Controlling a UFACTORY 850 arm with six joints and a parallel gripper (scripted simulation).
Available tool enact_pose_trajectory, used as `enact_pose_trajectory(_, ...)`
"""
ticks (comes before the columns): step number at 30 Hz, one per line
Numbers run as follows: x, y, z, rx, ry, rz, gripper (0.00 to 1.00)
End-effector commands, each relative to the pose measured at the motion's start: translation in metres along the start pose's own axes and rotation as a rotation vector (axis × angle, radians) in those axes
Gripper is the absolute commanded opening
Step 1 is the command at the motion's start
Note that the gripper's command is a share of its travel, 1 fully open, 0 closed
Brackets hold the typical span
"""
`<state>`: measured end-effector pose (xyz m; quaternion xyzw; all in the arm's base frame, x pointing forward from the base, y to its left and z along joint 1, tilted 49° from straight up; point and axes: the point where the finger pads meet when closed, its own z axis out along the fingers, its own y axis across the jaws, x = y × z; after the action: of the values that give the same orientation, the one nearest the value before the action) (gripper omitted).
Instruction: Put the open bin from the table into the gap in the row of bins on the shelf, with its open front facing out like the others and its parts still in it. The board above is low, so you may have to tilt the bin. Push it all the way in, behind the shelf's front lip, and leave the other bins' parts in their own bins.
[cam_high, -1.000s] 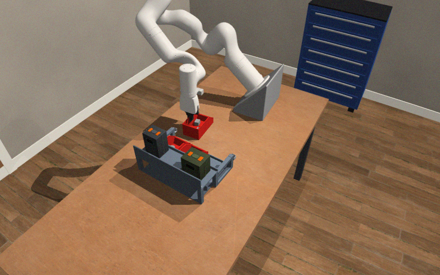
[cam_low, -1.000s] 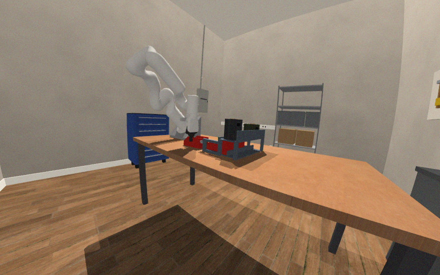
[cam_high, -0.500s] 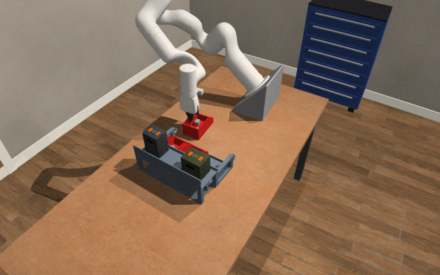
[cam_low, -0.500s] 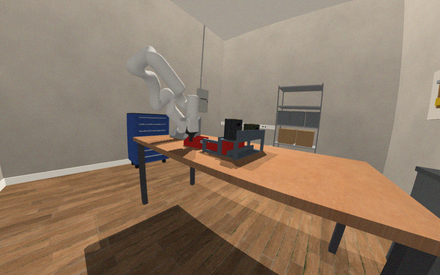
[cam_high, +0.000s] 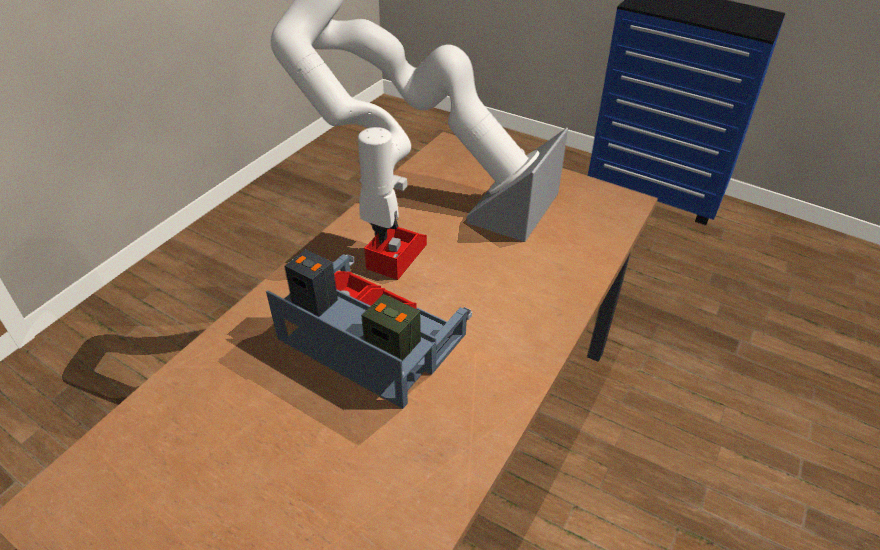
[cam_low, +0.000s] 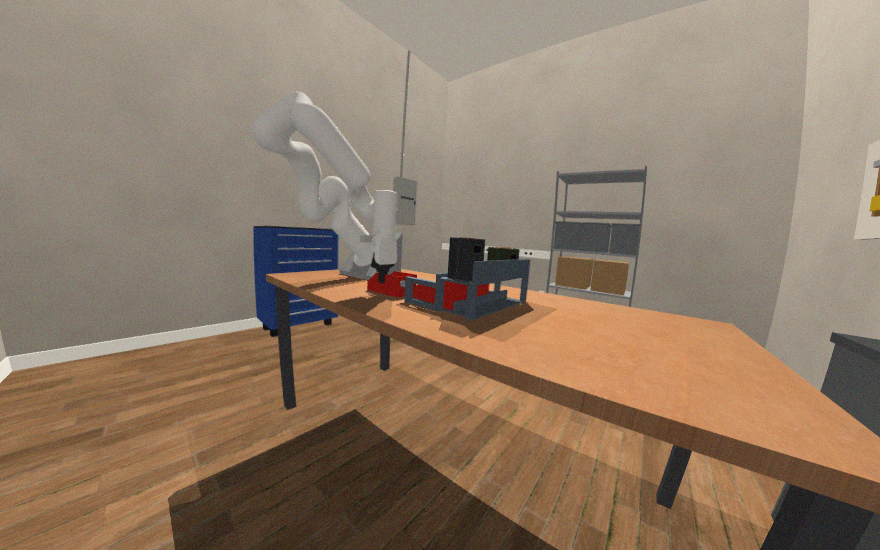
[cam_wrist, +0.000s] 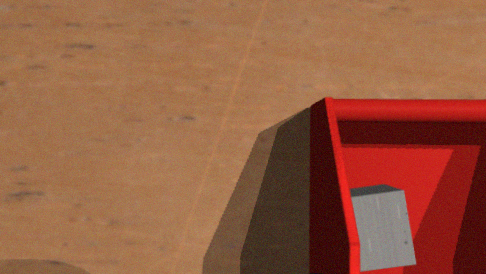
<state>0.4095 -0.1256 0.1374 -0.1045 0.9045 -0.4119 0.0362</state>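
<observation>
The open red bin (cam_high: 395, 252) stands on the table behind the grey shelf (cam_high: 361, 337), with a grey cube part (cam_high: 393, 244) inside it. My gripper (cam_high: 382, 232) points straight down at the bin's left wall and is shut on that thin wall. The wrist view shows the bin's corner (cam_wrist: 400, 185) and the cube (cam_wrist: 382, 227), but the fingers are out of frame. Red bins (cam_high: 363, 289) sit in the shelf's row under the low board. In the exterior view the gripper (cam_low: 381, 271) is at the bin (cam_low: 389, 284), just left of the shelf (cam_low: 470, 291).
A dark grey box (cam_high: 311, 282) and a green box (cam_high: 390, 329) stand on the shelf's top board. The arm's grey wedge mount (cam_high: 522, 188) is at the table's far end. A blue drawer cabinet (cam_high: 687, 103) stands on the floor beyond.
</observation>
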Motion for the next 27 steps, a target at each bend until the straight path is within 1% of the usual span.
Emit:
enact_pose_trajectory(1, -0.0004, -0.0001, -0.0003, 0.000, -0.001, 0.000, 0.00)
enact_pose_trajectory(23, -0.0004, -0.0001, -0.0003, 0.000, -0.001, 0.000, 0.00)
enact_pose_trajectory(27, -0.0004, -0.0001, -0.0083, 0.000, -0.001, 0.000, 0.00)
